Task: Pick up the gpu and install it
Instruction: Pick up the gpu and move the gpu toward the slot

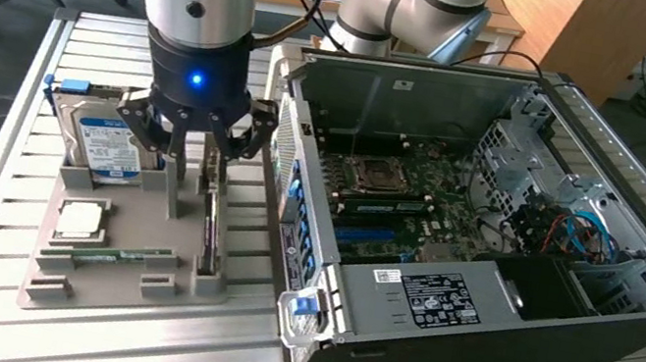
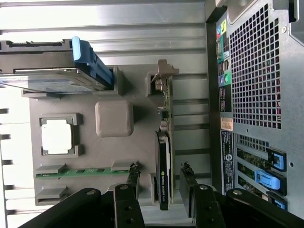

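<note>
The gpu (image 1: 210, 226) (image 2: 164, 161) stands on its long edge in a slot of the grey parts tray (image 1: 96, 296) (image 2: 90, 142). It is a thin dark card with a black cooler face, and its pale metal bracket (image 2: 163, 71) is at the far end. My gripper (image 1: 205, 152) (image 2: 160, 184) hangs open just above the card's cooler end. One fingertip (image 2: 133, 178) is on each side of the card, with a gap to it on both sides. The open computer case (image 1: 617, 323) lies at the exterior view's right, its motherboard (image 1: 408, 191) exposed.
The tray also holds a silver hard drive (image 1: 109, 148) (image 2: 52, 78) with a blue clip, a processor chip (image 1: 81, 218) (image 2: 57, 137), a green memory stick (image 1: 117, 256) (image 2: 80, 172) and a grey post (image 1: 174, 190) (image 2: 114, 118) next to the card. The case's rear panel (image 2: 251, 95) stands close beside the tray.
</note>
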You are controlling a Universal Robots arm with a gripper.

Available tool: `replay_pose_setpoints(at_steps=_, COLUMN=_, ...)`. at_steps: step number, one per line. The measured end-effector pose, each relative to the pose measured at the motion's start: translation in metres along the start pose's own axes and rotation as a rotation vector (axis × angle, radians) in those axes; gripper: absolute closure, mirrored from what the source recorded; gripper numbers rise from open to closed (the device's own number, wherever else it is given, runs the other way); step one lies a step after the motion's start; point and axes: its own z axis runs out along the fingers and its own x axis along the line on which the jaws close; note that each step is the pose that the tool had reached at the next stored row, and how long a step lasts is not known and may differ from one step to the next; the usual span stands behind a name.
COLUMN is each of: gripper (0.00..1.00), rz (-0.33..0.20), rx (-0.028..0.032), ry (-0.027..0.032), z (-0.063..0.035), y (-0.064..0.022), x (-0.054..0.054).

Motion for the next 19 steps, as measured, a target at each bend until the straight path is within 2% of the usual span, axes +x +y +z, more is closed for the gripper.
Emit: replay_pose_setpoints(at_steps=19, gripper=0.53, rz=0.0, rx=-0.0002, ry=-0.0002, z=0.0017, y=0.0, x=-0.0013)
